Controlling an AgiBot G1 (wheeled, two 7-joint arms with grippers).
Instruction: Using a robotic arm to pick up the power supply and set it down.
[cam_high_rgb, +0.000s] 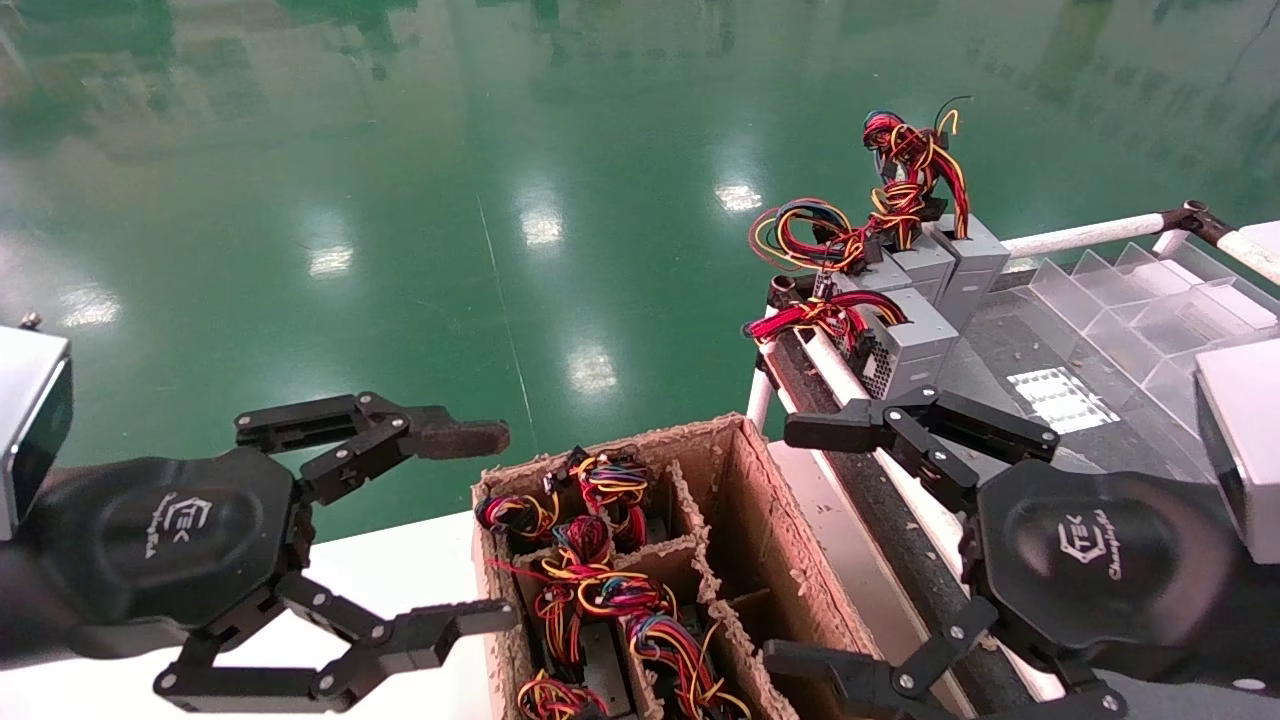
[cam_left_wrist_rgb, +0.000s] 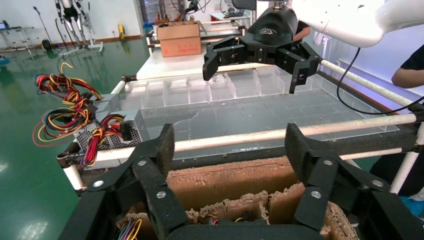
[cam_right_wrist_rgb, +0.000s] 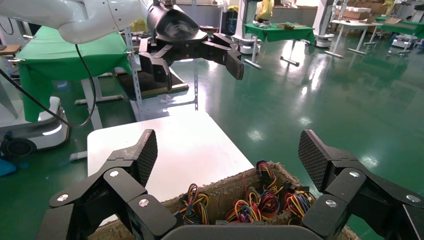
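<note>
We hold both black linkage-finger grippers spread wide and grasping nothing: the left gripper (cam_high_rgb: 480, 530) hangs beside the near-left wall of the frayed brown cardboard box (cam_high_rgb: 755, 500), the right gripper (cam_high_rgb: 800, 545) beside its right wall, over the edge of the rack.

Our target, we judge, is one of the small grey metal power supplies (cam_high_rgb: 590, 660) standing on end in the box's cardboard dividers, each topped with a tangle of red, yellow, black and blue wires (cam_high_rgb: 600, 590); the cells keep them upright and apart, which leaves only the wire tops and thin metal edges to reach. The box rims are torn and fibrous, likely from repeated pulls.

More grey power supplies with honeycomb vent grilles (cam_high_rgb: 925, 300) stand side by side at the far end of the clear acrylic tray (cam_high_rgb: 1130, 310) on the white-tube rack (cam_high_rgb: 1085, 235), their wires spilling outward, so that seems to be the set-down spot. No pickup has begun.
</note>
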